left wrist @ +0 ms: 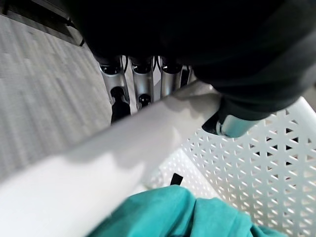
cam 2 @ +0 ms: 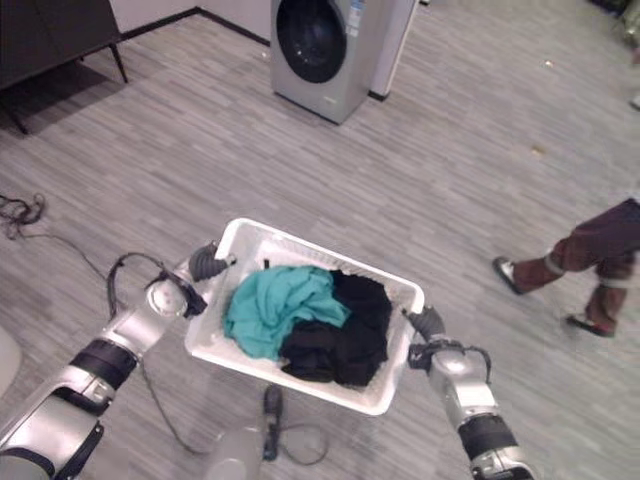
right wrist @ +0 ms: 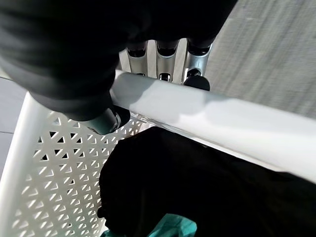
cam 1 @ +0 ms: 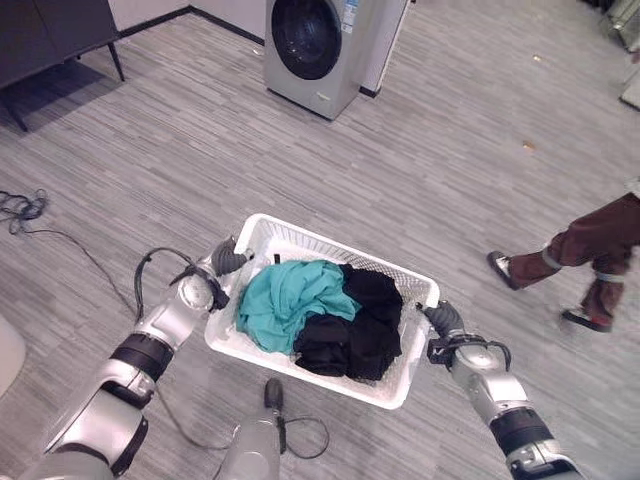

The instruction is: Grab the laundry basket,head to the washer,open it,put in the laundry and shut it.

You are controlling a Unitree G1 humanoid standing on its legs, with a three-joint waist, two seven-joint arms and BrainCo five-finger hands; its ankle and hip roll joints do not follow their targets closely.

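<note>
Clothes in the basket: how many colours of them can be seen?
2. Teal cloth lies on the left hand's side of the basket; black clothes lie on the right hand's side. More may be hidden underneath.

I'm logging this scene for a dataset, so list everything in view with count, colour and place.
Laundry basket: one, white, perforated, held above the floor between both hands.
Teal garment: one, in the basket's left half.
Black clothes: a pile, in the basket's right half.
Washer: one, silver-grey with a dark round door, shut, ahead on the floor.
Dark cabinet: one, on thin legs, far left.
Person's legs: dark red trousers, walking at the right.
Floor: grey wood planks.
Left hand: curled round the basket's left rim.
Right hand: curled round the right rim.
</note>
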